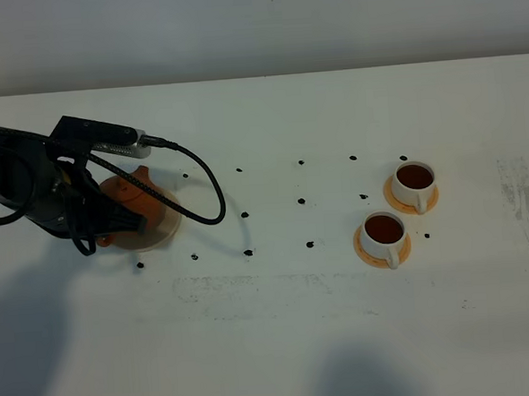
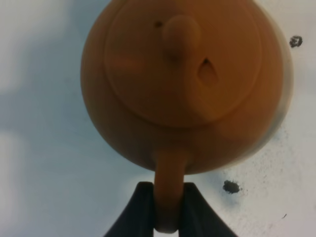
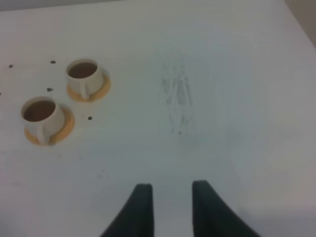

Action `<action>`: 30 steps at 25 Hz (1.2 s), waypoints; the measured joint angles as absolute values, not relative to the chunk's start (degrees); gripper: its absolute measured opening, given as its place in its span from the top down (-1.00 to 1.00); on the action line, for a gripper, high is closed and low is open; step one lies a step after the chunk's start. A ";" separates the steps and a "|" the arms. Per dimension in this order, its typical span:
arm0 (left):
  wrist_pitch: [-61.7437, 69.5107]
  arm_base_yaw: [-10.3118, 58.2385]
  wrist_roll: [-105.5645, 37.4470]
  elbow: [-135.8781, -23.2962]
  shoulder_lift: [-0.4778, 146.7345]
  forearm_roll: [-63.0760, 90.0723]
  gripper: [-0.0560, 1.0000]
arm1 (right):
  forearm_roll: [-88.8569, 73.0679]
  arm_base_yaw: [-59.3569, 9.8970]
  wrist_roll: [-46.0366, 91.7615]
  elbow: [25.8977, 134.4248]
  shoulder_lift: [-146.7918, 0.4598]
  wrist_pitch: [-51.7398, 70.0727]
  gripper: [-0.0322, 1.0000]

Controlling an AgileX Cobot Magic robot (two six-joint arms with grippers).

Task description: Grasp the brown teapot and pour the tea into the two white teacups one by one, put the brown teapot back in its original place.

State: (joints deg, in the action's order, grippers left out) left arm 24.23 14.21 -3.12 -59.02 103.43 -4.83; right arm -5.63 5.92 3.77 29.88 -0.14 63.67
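The brown teapot (image 1: 128, 192) is over the cream coaster (image 1: 165, 229) at the left of the table; I cannot tell whether it rests on it. My left gripper (image 1: 112, 227) is shut on its loop handle. In the left wrist view the teapot (image 2: 182, 84) fills the frame, lid knob up, with its handle (image 2: 168, 197) clamped between the dark fingers (image 2: 138, 212). The two white teacups (image 1: 414, 182) (image 1: 383, 234) stand on orange saucers at the right, both holding dark tea. They also show in the right wrist view (image 3: 84, 76) (image 3: 42, 116). My right gripper (image 3: 170, 207) is open and empty, away from the cups.
Small black dots (image 1: 304, 200) mark the white table between teapot and cups. A black cable (image 1: 212, 197) loops from the left arm past the coaster. Grey scuff marks (image 1: 525, 195) lie at the far right. The right arm does not show in the exterior high view.
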 joint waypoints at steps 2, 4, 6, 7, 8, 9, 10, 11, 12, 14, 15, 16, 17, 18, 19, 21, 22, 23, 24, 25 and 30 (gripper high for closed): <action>24.35 14.21 -3.56 -59.02 103.43 -4.83 0.72 | -5.63 5.92 3.77 29.88 -0.14 63.67 0.51; 24.71 14.16 -3.70 -59.02 103.43 -4.88 0.72 | -5.63 5.92 3.77 29.88 -0.14 63.67 0.51; 25.20 14.16 -3.75 -59.02 103.43 -4.88 0.72 | -5.63 5.92 3.77 29.88 -0.14 63.67 0.51; 25.44 14.16 -3.75 -59.02 103.52 -4.93 0.72 | -5.63 5.92 3.77 29.88 -0.14 63.67 0.51; 25.62 14.16 -3.80 -59.02 103.70 -4.93 0.72 | -5.63 5.92 3.77 29.88 -0.14 63.67 0.51; 25.82 14.16 -3.86 -59.02 103.92 -4.94 0.72 | -5.63 5.92 3.77 29.88 -0.14 63.67 0.51; 25.89 14.16 -3.86 -59.02 104.23 -4.94 0.72 | -5.63 5.92 3.77 29.88 -0.14 63.67 0.51; 26.02 14.16 -3.90 -59.02 104.48 -4.94 0.72 | -5.63 5.92 3.77 29.88 -0.14 63.67 0.51; 26.26 14.16 -3.90 -59.02 104.79 -4.94 0.72 | -5.63 5.92 3.77 29.88 -0.14 63.67 0.51; 26.40 14.16 -3.90 -59.02 104.96 -4.94 0.72 | -5.63 5.92 3.77 29.88 -0.14 63.67 0.51; 26.40 14.16 -3.90 -59.02 105.03 -4.94 0.72 | -5.63 5.92 3.77 29.88 -0.14 63.67 0.51; 26.40 14.16 -3.90 -59.02 105.08 -4.94 0.72 | -5.63 5.92 3.77 29.88 -0.14 63.67 0.51; 26.31 14.16 -3.90 -59.02 105.08 -4.94 0.72 | -5.63 5.92 3.77 29.88 -0.14 63.67 0.51; 26.21 14.16 -3.90 -59.02 105.08 -4.88 0.72 | -5.63 5.92 3.77 29.88 -0.14 63.67 0.51; 25.96 14.16 -3.90 -59.02 105.08 -4.82 0.72 | -5.63 5.92 3.77 29.88 -0.14 63.67 0.51; 25.51 14.16 -3.90 -59.02 105.08 -4.82 0.69 | -5.63 5.92 3.77 29.88 -0.14 63.67 0.51; 25.29 14.16 -3.90 -59.02 105.08 -4.82 0.65 | -5.63 5.92 3.77 29.88 -0.14 63.67 0.51; 24.50 14.16 -3.90 -59.02 105.08 -4.82 0.60 | -5.63 5.92 3.77 29.88 -0.14 63.67 0.51; 24.09 14.16 -3.90 -59.02 105.14 -4.82 0.51 | -5.63 5.92 3.77 29.88 -0.14 63.67 0.51; 24.09 14.16 -3.90 -59.02 105.14 -4.82 0.41 | -5.63 5.92 3.77 29.88 -0.14 63.67 0.51; 24.66 13.99 -3.90 -59.02 105.14 -4.82 0.01 | -5.63 5.92 3.77 29.88 -0.14 63.67 0.51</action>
